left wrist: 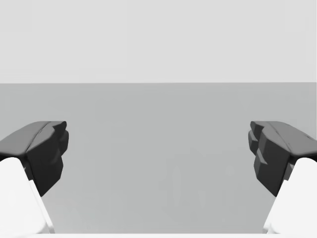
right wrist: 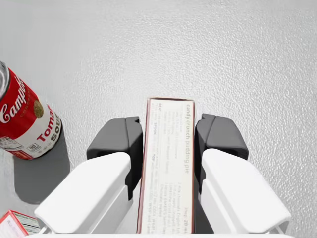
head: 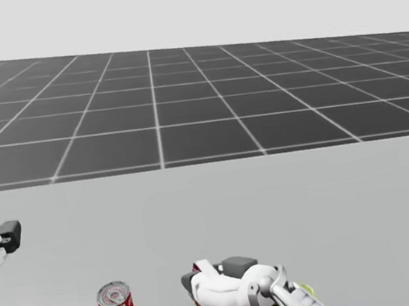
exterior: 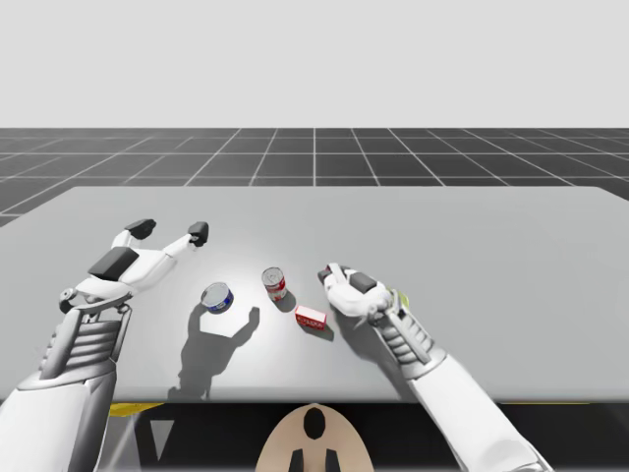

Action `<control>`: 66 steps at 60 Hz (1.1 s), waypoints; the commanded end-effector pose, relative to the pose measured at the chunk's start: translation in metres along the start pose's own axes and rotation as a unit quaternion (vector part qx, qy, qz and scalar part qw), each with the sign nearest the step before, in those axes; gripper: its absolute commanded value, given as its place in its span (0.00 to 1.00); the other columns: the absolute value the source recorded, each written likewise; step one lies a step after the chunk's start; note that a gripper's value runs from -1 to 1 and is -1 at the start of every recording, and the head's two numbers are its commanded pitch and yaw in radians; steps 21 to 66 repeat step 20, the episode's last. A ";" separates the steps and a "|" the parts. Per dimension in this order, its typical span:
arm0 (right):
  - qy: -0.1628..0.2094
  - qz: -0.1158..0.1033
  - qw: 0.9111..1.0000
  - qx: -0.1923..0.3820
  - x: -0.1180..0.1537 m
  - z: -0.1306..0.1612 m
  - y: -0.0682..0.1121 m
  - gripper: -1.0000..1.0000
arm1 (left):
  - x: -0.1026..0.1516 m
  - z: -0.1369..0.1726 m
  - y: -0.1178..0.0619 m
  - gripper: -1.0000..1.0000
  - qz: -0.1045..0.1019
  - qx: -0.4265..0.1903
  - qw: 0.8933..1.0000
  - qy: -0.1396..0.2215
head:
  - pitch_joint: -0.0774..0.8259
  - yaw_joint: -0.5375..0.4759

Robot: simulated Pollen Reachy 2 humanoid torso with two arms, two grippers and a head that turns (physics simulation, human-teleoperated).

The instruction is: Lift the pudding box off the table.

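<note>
Pudding box is sitting between the two fingers of my right claw, which is gripping it.

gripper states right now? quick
Left gripper: open, holding nothing.
Right gripper: shut on the pudding box.

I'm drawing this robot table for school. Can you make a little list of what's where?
Right fingers: shut on the thin white box
Left fingers: open, over bare table
Red and white can: upright, near the right fingers, not touching
Blue and silver can: past that can, away from the right fingers
Small red box: on the table, nearer the robot than the cans
Box lifted yet: cannot tell
</note>
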 end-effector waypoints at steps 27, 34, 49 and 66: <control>-0.038 0.047 0.982 -0.180 0.142 0.092 0.030 1.00 | 0.000 -0.001 0.002 0.00 0.001 0.003 1.000 0.000 | 0.39 0.39; -0.038 0.047 0.982 -0.180 0.142 0.092 0.030 1.00 | 0.000 -0.001 0.002 0.00 0.001 0.003 1.000 0.000 | 0.39 0.39; -0.038 0.047 0.982 -0.180 0.142 0.092 0.030 1.00 | 0.000 -0.001 0.002 0.00 0.001 0.003 1.000 0.000 | 0.39 0.39; -0.038 0.047 0.982 -0.180 0.142 0.092 0.030 1.00 | 0.000 -0.001 0.002 0.00 0.001 0.003 1.000 0.000 | 0.39 0.39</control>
